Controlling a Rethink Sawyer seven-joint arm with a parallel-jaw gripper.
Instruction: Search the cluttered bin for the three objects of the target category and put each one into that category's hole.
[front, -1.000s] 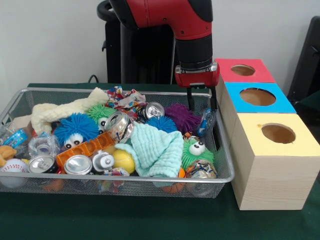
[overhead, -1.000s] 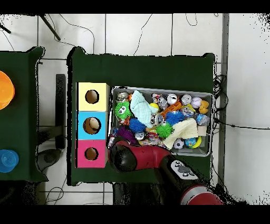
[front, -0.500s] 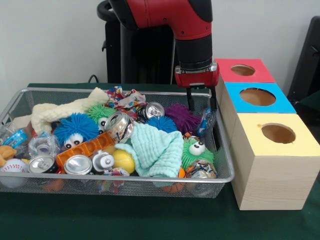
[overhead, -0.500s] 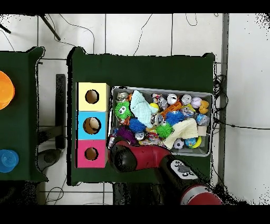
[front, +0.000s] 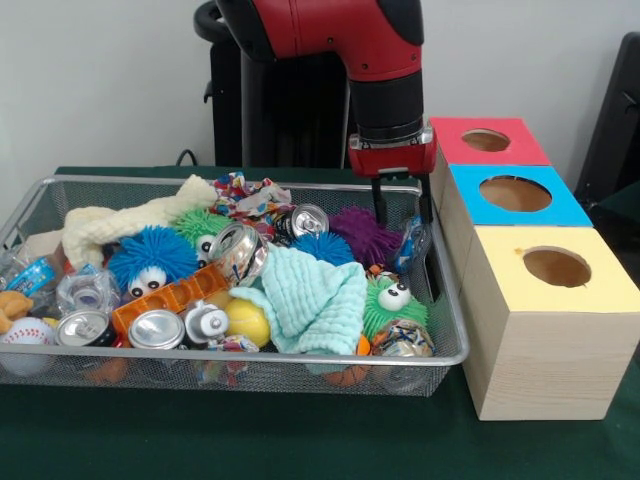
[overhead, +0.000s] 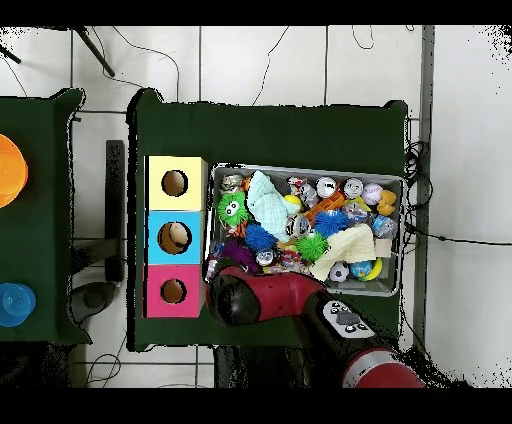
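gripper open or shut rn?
Open: in the front view the gripper shows two black fingers apart, nothing between them, above the wire bin.

Robot lab. My red and black arm (front: 350, 45) over green cloth-covered table (front: 200, 440); wire mesh bin (front: 300, 358) of test clutter; wooden box row with coloured holed tops (front: 540, 330); loose cables on white tiled floor (overhead: 300, 60).

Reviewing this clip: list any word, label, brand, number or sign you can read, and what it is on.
No text can be read in either view.
Crushed cans: printed sides show colour only, too blurred to read.
Blue wrapper at the bin's end: print too small to read.
Arm's control panel: buttons only, no legible marks.
Three boxes: plain coloured tops, no labels.
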